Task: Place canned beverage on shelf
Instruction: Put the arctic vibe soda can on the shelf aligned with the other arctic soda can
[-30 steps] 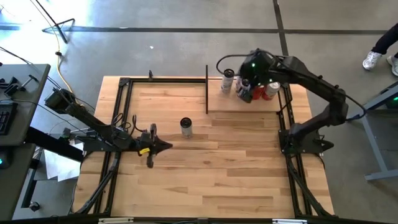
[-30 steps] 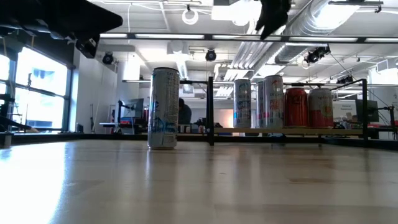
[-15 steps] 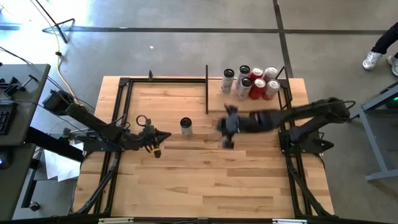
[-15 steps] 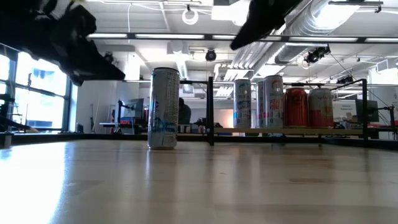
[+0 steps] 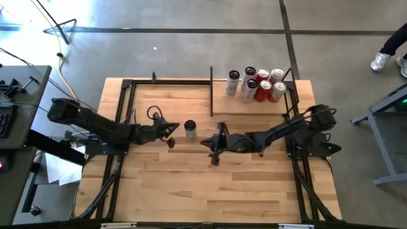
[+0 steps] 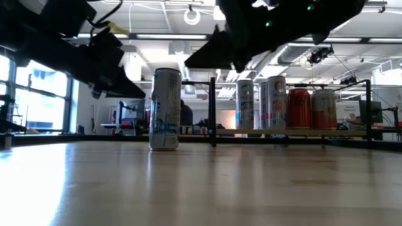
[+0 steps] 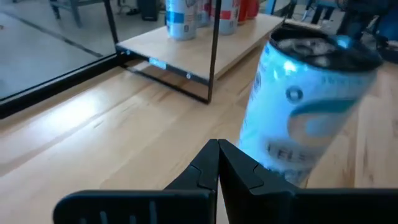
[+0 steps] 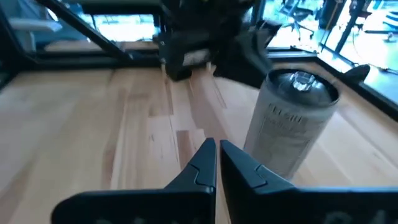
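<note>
A slim white and blue can (image 5: 190,130) stands upright on its base on the planked tabletop, also in the low view (image 6: 165,110). My left gripper (image 5: 173,132) is shut just to the can's left, clear of it (image 7: 305,106). My right gripper (image 5: 203,141) is shut just to the can's right, and I see no touch (image 8: 289,124). The pale wood shelf (image 5: 248,108) lies at the far right and carries several upright cans (image 5: 257,84), white and red.
A black upright bar (image 5: 211,92) marks the shelf's left edge, between the shelf and the single can. Black frame rails (image 5: 121,121) run along the table's left and right sides. Bare tabletop (image 5: 203,184) stretches toward the near edge.
My right gripper has come away from above the shelf's cans, down and toward the table's left and near side, to just right of the single can. My left gripper has moved toward the far edge, up to the can's left side. The can has stayed put.
</note>
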You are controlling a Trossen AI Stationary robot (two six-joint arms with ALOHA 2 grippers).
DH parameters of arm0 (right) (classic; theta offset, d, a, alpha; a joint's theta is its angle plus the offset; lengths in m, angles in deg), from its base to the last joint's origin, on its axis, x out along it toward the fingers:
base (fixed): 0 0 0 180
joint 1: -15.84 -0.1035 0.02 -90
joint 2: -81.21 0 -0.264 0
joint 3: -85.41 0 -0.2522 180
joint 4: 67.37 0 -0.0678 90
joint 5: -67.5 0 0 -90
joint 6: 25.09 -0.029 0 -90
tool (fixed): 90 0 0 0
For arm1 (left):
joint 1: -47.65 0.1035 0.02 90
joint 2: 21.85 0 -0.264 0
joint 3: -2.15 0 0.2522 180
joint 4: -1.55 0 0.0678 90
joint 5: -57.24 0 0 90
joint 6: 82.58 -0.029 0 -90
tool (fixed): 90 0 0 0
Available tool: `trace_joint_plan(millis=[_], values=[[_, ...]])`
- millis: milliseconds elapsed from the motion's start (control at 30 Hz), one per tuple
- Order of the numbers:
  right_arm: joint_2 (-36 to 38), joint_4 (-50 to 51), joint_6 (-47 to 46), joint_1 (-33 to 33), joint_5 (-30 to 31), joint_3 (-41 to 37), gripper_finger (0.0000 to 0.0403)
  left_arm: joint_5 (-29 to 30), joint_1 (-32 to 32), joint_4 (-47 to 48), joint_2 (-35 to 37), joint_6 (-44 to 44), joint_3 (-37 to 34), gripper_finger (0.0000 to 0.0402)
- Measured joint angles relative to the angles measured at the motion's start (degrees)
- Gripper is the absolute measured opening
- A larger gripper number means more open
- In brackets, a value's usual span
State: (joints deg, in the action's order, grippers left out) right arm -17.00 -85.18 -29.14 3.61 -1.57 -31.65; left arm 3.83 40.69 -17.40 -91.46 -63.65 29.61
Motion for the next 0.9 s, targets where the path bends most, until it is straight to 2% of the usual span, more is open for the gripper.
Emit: trace_joint_plan(millis=[200,400,633,900], values=[[-7.52,-0.01,2.59,-0.09,-0.58,5.81,0.0001,-8.9,6.46,-6.69,-4.53,-3.02,0.02,0.0],[-11.15,0.61,5.26,0.34,-0.3,10.35,0.0001,-19.54,10.57,-13.98,-9.59,-3.05,0.0,0.0],[-11.35,1.35,4.37,2.28,2.31,10.87,0.0,-20.92,9.82,-18.88,-13.8,-2.69,0.02,0.0],[-11.32,8.23,0.01,3.91,2.63,10.91,0.0,-20.1,5.94,-20.0,-14.52,-2.51,0.02,0.0]])
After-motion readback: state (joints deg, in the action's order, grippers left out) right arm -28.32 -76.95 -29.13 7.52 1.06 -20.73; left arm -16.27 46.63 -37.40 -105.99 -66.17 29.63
